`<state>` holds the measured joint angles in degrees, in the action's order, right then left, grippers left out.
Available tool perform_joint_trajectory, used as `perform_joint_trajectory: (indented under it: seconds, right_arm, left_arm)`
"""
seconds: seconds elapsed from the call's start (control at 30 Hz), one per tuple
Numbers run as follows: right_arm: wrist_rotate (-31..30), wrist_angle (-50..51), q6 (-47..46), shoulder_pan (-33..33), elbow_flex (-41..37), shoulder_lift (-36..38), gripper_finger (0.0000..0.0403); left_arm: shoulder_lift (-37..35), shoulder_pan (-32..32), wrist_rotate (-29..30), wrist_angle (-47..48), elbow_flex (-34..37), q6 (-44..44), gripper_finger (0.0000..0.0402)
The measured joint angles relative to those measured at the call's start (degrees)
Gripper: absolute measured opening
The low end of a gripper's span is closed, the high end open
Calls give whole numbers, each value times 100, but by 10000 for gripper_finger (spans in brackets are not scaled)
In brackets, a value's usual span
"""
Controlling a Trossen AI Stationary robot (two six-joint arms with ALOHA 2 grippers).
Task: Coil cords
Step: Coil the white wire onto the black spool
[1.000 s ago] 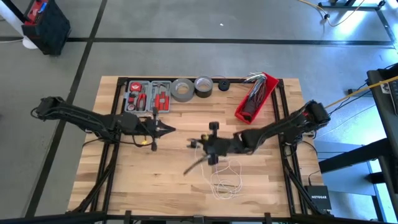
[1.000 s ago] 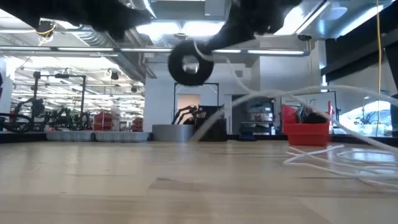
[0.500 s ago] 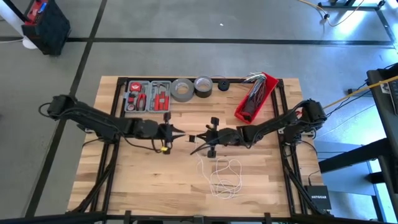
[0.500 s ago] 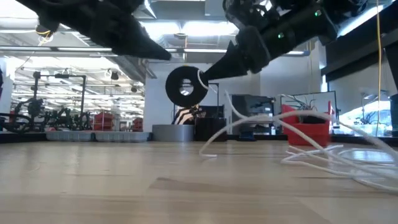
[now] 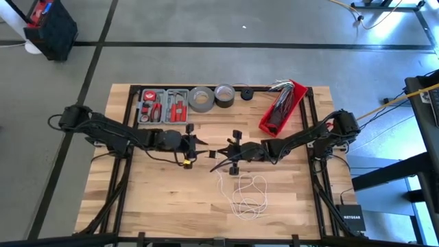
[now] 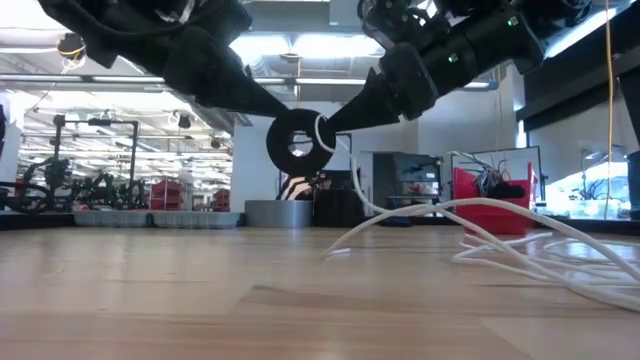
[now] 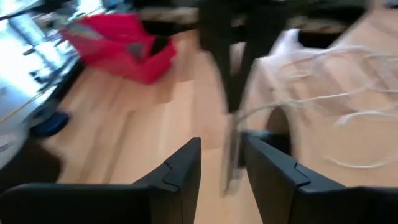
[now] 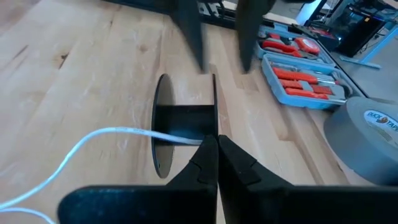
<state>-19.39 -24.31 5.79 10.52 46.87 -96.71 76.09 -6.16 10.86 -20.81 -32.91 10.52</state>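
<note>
Barely any coiling done: right gripper [image 8: 216, 144] pinches the white cord [image 6: 420, 214] by its black puck [image 6: 298, 141], left gripper [image 7: 222, 163] open just opposite, loose tangle trailing behind.

The grey tape roll [image 8: 368, 142] reads "DUCK TAPE"; a black box [image 5: 351, 221] reads "NETGEAR".

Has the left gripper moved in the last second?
Yes. In the high view the left gripper has slid right, away from the tool tray side, toward the black puck held by the right gripper.
</note>
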Motion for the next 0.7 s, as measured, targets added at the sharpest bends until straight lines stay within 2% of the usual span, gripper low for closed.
perform_joint_trajectory:
  seconds: [0.4,0.5,0.7]
  right_arm:
    - [-1,10,-1,0,0,0,0]
    - [-1,18,1,0,0,0,0]
    - [139,-4,-18,9,0,0,7]
  left_arm:
    - [431,137,-86,-430,2,192,111]
    - [427,137,-265,-435,2,210,87]
    - [427,141,-856,-425,2,691,11]
